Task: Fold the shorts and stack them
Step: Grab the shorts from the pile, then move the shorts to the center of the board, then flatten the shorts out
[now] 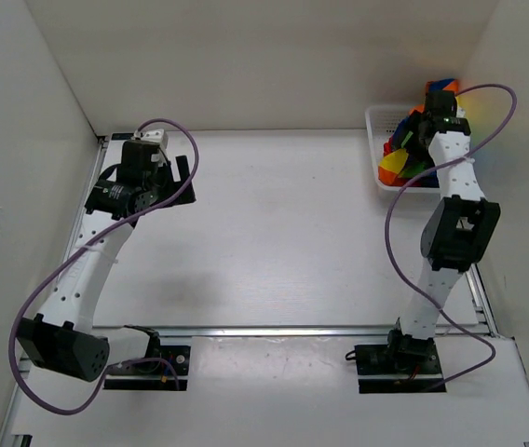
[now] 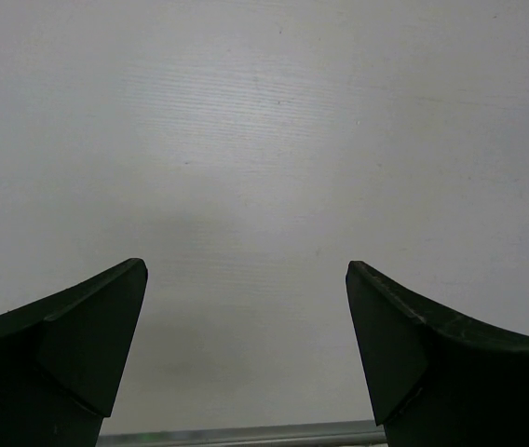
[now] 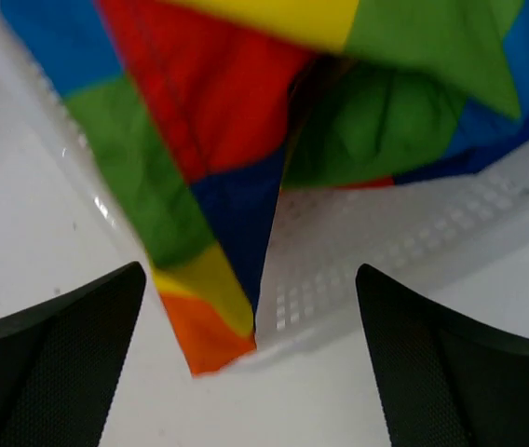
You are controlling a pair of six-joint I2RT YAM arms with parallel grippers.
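White table (image 1: 274, 233), rainbow shorts (image 3: 199, 121) in mesh basket (image 3: 386, 242) beneath right tool (image 3: 250, 275)

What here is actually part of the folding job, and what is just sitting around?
Part of the job:
rainbow-striped shorts
right fingers, open just above them
left fingers, open, holding nothing

Just there:
white mesh basket, with the shorts spilling over its rim
table
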